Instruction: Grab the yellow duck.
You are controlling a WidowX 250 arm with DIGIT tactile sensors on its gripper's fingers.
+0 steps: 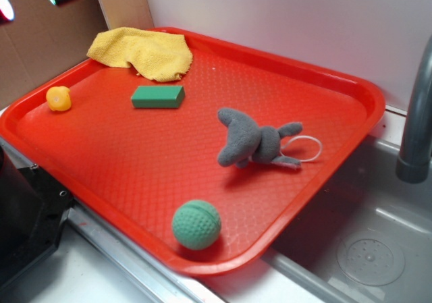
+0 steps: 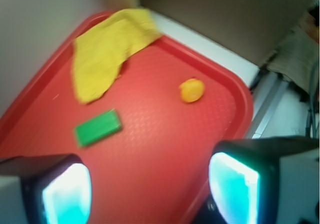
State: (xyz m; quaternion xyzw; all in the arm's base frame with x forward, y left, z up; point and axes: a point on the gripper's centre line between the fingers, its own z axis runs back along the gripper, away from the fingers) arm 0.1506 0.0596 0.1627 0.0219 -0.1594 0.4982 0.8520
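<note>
Nearest the exterior camera, a dimpled green rubber ball (image 1: 196, 225) sits against the front lip of the red textured plastic tray (image 1: 351, 114), which rests partly over a grey sink basin (image 1: 378, 235). Further in lies a grey plush animal (image 1: 253, 141) with a white loop of cord beside it. Beyond that, a flat green rectangular block (image 1: 158, 96) lies near the tray's middle-back, and a crumpled yellow terry cloth (image 1: 142, 52) drapes over the far corner.

The small glossy yellow-orange rubber duck (image 1: 59, 98) stands alone near the tray's left edge — well apart from the block and the cloth, with bare tray all around it.

In the wrist view the end effector (image 2: 150, 189) hangs above the tray with its two pads (image 2: 67, 194) spread wide — released, gripping nothing. The duck (image 2: 192, 90) shows ahead of the pads, nothing lying between, with the green block (image 2: 98, 127) off to one side and the cloth (image 2: 107, 52) beyond.
</note>
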